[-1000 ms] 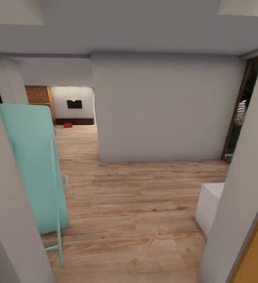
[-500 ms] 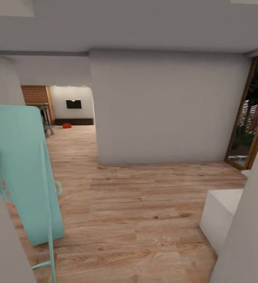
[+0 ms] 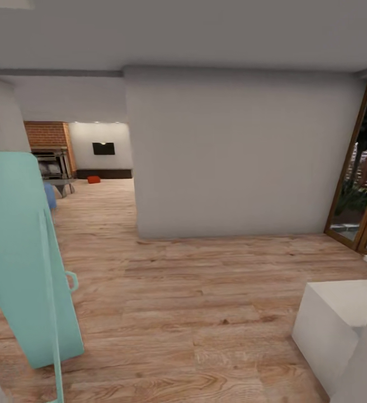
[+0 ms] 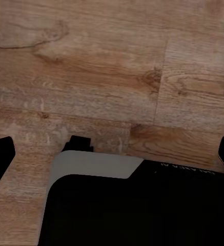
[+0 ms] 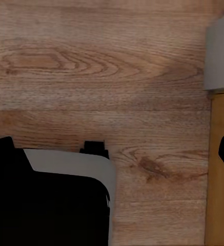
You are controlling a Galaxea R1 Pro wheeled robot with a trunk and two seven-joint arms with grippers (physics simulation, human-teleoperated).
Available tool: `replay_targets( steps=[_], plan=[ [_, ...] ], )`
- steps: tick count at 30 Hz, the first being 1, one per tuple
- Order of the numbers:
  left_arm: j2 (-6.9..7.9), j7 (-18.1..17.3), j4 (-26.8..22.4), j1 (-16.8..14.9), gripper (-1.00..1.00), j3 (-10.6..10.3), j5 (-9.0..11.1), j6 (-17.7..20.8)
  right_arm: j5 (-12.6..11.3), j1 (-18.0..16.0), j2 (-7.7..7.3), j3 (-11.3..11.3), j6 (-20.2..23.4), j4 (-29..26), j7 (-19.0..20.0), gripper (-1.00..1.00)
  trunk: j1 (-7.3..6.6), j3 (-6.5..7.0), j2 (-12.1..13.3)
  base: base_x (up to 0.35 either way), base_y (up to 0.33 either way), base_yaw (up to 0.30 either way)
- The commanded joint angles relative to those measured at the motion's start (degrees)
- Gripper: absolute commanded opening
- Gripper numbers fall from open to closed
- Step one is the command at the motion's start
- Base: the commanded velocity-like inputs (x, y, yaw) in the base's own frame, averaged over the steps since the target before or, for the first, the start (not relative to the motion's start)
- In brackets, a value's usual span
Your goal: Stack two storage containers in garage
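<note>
Both tools point down at the light wood plank floor (image 3: 206, 291). In the left wrist view, the left tool (image 4: 114, 148) has its two dark fingertips at the far edges of the picture, wide apart, with nothing between them. In the right wrist view, the right tool (image 5: 117, 151) is spread in the same way and also holds nothing; an orange wooden strip (image 5: 217, 169) and a grey wall end (image 5: 220, 51) lie close to one fingertip.

In the head view, from left to right: a tall turquoise panel (image 3: 24, 252) leans in the foreground. Behind it stands a red-brick fireplace column (image 3: 46, 134). Far down the passage, in the living room, one small orange-red storage container (image 3: 94, 179) sits on the plank floor in front of a low dark cabinet (image 3: 105, 173), under a black wall TV (image 3: 103, 148). A plain grey wall (image 3: 234, 157) fills the middle. At the right are a wood-framed glass door (image 3: 362, 179) and a white block (image 3: 334, 319).
</note>
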Motion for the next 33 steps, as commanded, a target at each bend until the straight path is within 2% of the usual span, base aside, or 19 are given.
replay_targets(
  steps=[1, 21, 33],
  plan=[
    [-0.01, 0.0, 0.1, -0.1, 1.00, -0.5, 0.5, -0.2, -0.5, -0.1, 0.01, 0.5, -0.3, 0.2, -0.1, 1.00, 0.04, -0.08, 0.0, 0.319, 0.000, 0.000],
    [-0.01, 0.0, 0.2, -0.1, 1.00, -0.5, 0.6, -0.2, -0.4, -0.1, -0.03, 0.5, -0.3, 0.2, -0.1, 1.00, 0.04, -0.08, 0.0, 0.320, 0.000, 0.000],
    [0.25, 0.0, 0.2, -0.1, 1.00, -0.5, 0.6, -0.2, -0.5, 0.0, 0.50, 0.5, 0.0, 0.3, 0.6, 1.00, 0.04, -0.08, 0.0, 0.321, 0.000, 0.000]
  ],
)
